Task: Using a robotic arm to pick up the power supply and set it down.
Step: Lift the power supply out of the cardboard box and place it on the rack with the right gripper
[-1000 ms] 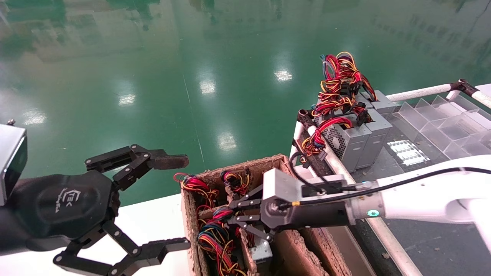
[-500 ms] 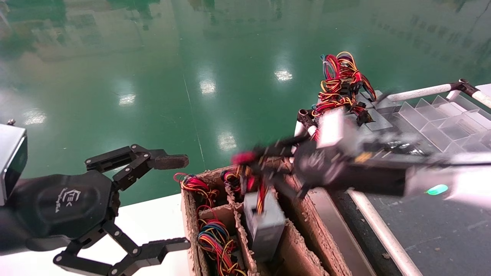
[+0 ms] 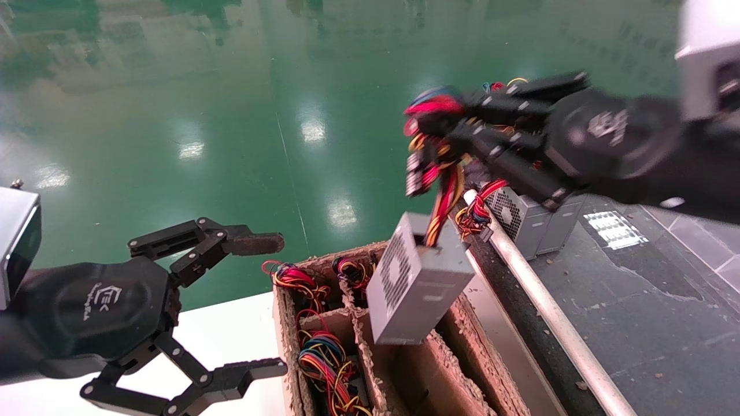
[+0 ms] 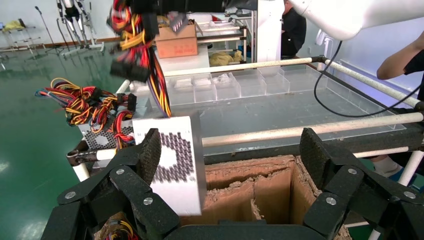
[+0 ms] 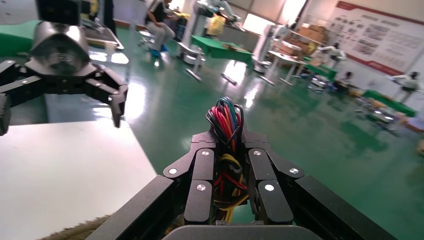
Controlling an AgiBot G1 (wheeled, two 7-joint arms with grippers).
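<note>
The power supply (image 3: 417,282), a grey metal box with a perforated vent face, hangs tilted in the air over the brown cardboard divider box (image 3: 485,365). Its bundle of red, yellow and black wires (image 3: 442,173) runs up into my right gripper (image 3: 430,124), which is shut on the wires. In the right wrist view the wires (image 5: 226,117) stick out between the closed fingers (image 5: 202,165). My left gripper (image 3: 274,305) stays open and empty at the lower left, above the white table. Its wrist view shows the hanging power supply (image 4: 175,165) just beyond one finger (image 4: 150,155).
Other grey power supplies (image 3: 532,218) with tangled wires stand on the dark rack at the right, behind a white rail (image 3: 537,300). More wire bundles (image 3: 324,358) fill the cardboard box's left cells. Clear divider trays (image 4: 240,85) lie farther along the rack.
My right gripper has risen up and to the right with the wire bundle, pulling the power supply out of its cardboard cell into the air. The left arm has not moved.
</note>
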